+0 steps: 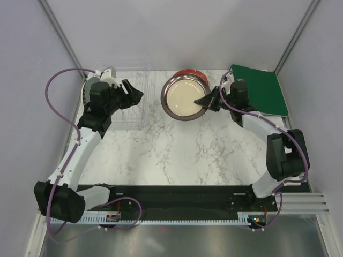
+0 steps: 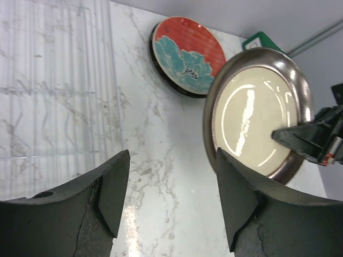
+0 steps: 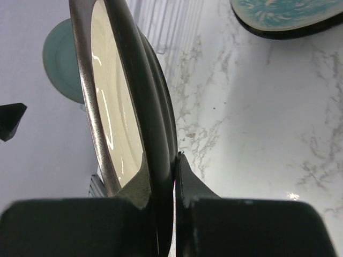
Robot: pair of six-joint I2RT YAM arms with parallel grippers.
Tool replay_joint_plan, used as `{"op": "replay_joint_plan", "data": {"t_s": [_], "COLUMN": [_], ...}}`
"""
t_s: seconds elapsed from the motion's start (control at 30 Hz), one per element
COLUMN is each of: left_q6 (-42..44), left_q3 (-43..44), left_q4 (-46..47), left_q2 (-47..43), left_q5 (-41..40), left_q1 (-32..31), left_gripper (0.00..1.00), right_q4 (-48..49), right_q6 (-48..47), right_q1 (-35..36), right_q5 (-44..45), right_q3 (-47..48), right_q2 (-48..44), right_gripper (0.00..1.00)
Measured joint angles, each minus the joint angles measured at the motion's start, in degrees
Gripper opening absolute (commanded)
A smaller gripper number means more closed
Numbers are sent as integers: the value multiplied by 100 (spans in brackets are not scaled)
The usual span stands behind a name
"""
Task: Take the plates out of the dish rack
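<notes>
My right gripper (image 1: 207,101) is shut on the right rim of the cream plate with the dark brown rim (image 1: 184,98) and holds it tilted above the table, near the red plate with teal flowers (image 1: 191,72). In the right wrist view the fingers (image 3: 201,184) pinch the plate's rim (image 3: 155,123). A teal-green plate (image 3: 60,67) shows behind it by the ribbed rack (image 3: 169,24). My left gripper (image 1: 133,94) is open and empty over the clear dish rack (image 1: 128,115). In the left wrist view, the rack (image 2: 53,85) shows no plate. The striped plate is out of view.
A green ring binder (image 1: 262,91) lies at the back right, right behind my right wrist. The red plate (image 2: 185,53) lies flat near the back edge of the marble table (image 1: 182,155). Grey walls close in the back and sides.
</notes>
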Motion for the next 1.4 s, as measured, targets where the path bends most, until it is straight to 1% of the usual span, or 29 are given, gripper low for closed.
{"op": "replay_joint_plan", "data": {"t_s": [0.1,0.23,0.33,0.47,0.57,0.87,1.13,1.17,1.2,1.23,1.27,1.3,1.33,1.37,1.4], "left_q6": [219,614,997,1482,1709,1915,2024,2046,2065,2087,2098,2109,2120,2124,2129], "left_q3": [0,0,26,52,83,85,85,85,83,83,83,81,79,76,76], "left_q4": [-42,-59,-55,-61,-57,-74,-79,-79,-81,-79,-83,-81,-85,-85,-90], "left_q2": [-81,-258,-306,-284,-225,-109,-109,-109,-109,-109,-109,-111,-111,-111,-111], "left_q5": [-367,-1102,-1797,-2568,-2938,-3351,-3480,-3493,-3504,-3530,-3534,-3541,-3554,-3565,-3574], "left_q1": [0,-2,-2,0,2,74,170,181,195,205,212,219,227,238,243], "left_gripper": [72,72,73,74,75,76,77,78,78,78,78,78,78,78,78], "right_q4": [-341,-610,-811,-916,-896,-791,-94,-83,-87,-103,-160,-229,-313,-378,-435], "right_q6": [-179,-286,-313,-326,-326,-308,-68,-55,-50,-52,-59,-72,-103,-120,-98], "right_q1": [-101,-131,-144,-164,-168,-177,-203,-205,-205,-205,-205,-205,-205,-205,-205], "right_q5": [190,216,256,348,398,490,162,151,140,142,146,146,157,168,179], "right_q3": [-79,-304,-474,-581,-581,-581,-516,-485,-452,-428,-389,-341,-275,-232,-208], "right_q2": [-179,-284,-278,-140,125,1110,1620,1659,1687,1700,1714,1725,1744,1751,1753], "right_gripper": [0,0,0,0,0,0,0,1,7,9,8,8,24,32,36]}}
